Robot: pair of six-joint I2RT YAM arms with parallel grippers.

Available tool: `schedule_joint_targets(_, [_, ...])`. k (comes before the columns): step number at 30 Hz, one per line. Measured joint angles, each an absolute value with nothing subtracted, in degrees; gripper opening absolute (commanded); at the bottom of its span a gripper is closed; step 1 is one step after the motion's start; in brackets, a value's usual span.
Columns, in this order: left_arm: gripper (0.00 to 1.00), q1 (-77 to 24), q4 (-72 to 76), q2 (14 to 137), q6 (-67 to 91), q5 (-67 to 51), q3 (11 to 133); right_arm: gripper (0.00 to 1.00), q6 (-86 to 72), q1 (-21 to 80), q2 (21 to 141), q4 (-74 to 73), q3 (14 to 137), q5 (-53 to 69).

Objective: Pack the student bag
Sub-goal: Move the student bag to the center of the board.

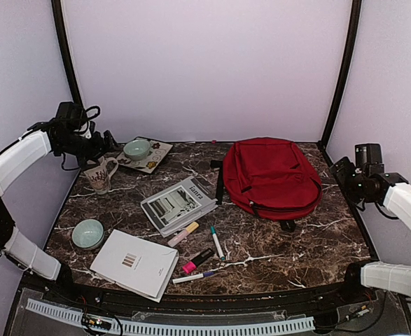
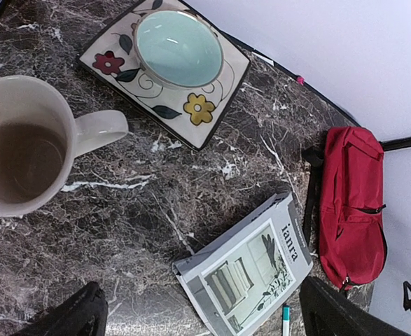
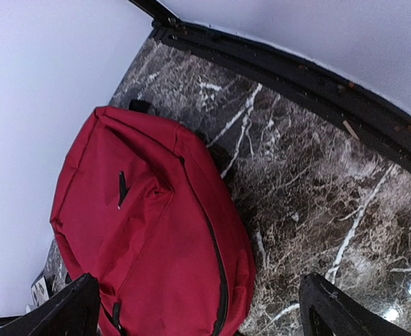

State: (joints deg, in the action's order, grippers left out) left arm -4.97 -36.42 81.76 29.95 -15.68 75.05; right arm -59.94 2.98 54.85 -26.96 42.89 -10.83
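We found the student bag (image 1: pixel 272 175) lying flat on the far right of the table (image 1: pixel 310 238), beside a magazine (image 1: pixel 178 204). Our left gripper (image 2: pixel 204 318) and right gripper (image 3: pixel 198 308) both hung released, holding nothing.

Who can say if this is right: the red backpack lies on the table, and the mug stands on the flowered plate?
Wrong in one point: the mug stands on the table beside the flowered plate, as the left wrist view shows. The red backpack does lie on the table.
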Motion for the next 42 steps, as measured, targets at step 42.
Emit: schedule_joint_targets(42, [0.97,-27.5,-37.8,79.0,16.7,-16.6,70.2,0.92,-28.6,28.8,87.8,-29.2,69.1,1.8])
